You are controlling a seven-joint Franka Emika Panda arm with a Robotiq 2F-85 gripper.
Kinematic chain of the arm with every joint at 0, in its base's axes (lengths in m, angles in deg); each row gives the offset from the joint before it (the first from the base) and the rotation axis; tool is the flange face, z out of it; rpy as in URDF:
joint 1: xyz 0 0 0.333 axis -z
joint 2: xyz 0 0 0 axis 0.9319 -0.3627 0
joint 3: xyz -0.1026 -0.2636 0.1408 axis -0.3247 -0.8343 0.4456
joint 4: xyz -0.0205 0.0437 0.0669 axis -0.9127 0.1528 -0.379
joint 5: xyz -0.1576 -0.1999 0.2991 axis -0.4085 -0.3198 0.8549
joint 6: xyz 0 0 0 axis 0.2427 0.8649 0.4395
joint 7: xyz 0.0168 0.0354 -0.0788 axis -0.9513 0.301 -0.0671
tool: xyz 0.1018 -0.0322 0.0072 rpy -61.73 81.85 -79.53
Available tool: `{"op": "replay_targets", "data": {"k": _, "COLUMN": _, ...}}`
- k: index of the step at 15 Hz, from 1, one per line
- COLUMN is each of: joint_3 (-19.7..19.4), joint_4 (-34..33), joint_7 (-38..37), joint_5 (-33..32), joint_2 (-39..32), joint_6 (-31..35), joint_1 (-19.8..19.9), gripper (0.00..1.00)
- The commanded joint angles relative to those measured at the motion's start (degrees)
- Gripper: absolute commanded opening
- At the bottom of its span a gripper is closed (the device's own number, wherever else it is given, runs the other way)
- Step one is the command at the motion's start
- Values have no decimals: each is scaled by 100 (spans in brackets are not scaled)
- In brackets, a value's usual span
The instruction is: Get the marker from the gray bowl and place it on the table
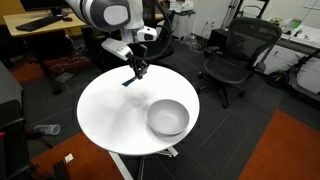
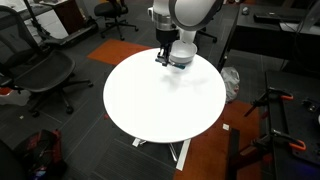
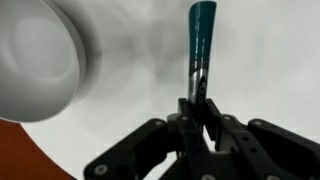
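Observation:
My gripper (image 3: 198,100) is shut on the dark end of the teal-blue marker (image 3: 200,35), which sticks out past the fingertips over the white table (image 3: 270,60). In an exterior view the gripper (image 1: 140,68) hangs over the far part of the table (image 1: 110,110), with the marker (image 1: 131,81) slanting down from it, well above the tabletop. The gray bowl (image 1: 168,117) stands apart from it near the table's front edge and looks empty. It also shows in the wrist view (image 3: 40,60) and, just behind the gripper (image 2: 162,55), in an exterior view (image 2: 182,56).
Black office chairs (image 1: 240,55) (image 2: 45,75) stand around the table. A wooden desk (image 1: 40,35) is behind the arm. Orange carpet (image 1: 285,150) lies beside the table. A tripod (image 2: 275,110) stands at one side.

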Motion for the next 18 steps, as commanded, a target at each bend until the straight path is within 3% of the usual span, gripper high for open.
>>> {"op": "replay_targets", "data": {"k": 1, "joint_3": 82, "joint_4": -68, "joint_7": 354, "joint_5": -6, "joint_2": -303, "joint_6": 329, "joint_1": 86, "gripper": 5}}
{"op": "replay_targets", "data": {"k": 9, "joint_3": 107, "joint_4": -589, "joint_7": 648, "joint_5": -11, "joint_2": -1119, "joint_6": 441, "joint_1": 166, "gripper": 5}}
{"op": "replay_targets", "data": {"k": 10, "joint_3": 94, "joint_4": -658, "joint_7": 624, "joint_5": -21, "joint_2": -1172, "joint_6": 401, "joint_1": 153, "gripper": 44}}
{"op": "replay_targets", "data": {"k": 11, "joint_3": 97, "joint_4": -715, "joint_7": 623, "joint_5": -17, "joint_2": -1225, "joint_6": 407, "joint_1": 158, "gripper": 45}}
{"op": "replay_targets", "data": {"k": 18, "joint_3": 86, "joint_4": -767, "joint_7": 602, "joint_5": -15, "joint_2": -1004, "joint_6": 235, "joint_1": 154, "gripper": 95}}
